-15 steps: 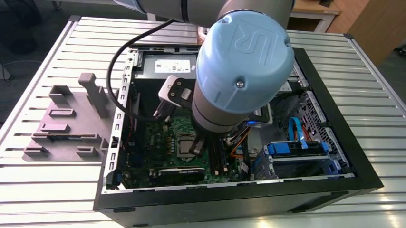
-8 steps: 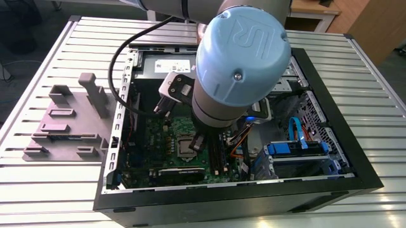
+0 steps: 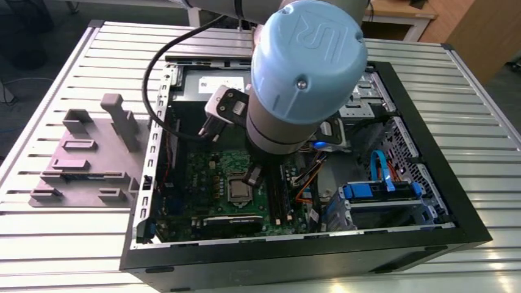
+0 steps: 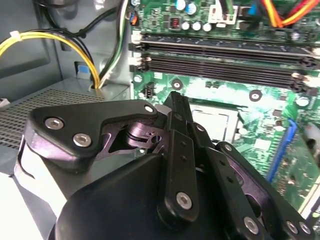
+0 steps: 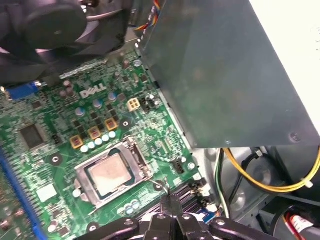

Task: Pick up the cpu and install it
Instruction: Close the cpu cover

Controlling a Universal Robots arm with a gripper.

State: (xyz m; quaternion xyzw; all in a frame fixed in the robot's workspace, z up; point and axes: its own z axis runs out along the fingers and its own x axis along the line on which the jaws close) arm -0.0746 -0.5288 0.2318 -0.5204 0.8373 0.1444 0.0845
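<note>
Ribbed metal slats form the surface (image 3: 73,244) that carries an open computer case (image 3: 456,213) and, toward the exterior view's left, a mauve-grey tray (image 3: 82,165) with upright blocks. Inside the case lies a green motherboard (image 5: 60,125). The cpu (image 5: 109,172) sits flat in its socket frame (image 5: 85,186), silver top facing up; being square, it has no clear long axis, and its edges run parallel to the frame. The gripper (image 5: 169,200) hangs just above the board, near the socket, its fingers (image 4: 176,117) drawn together with nothing between them.
</note>
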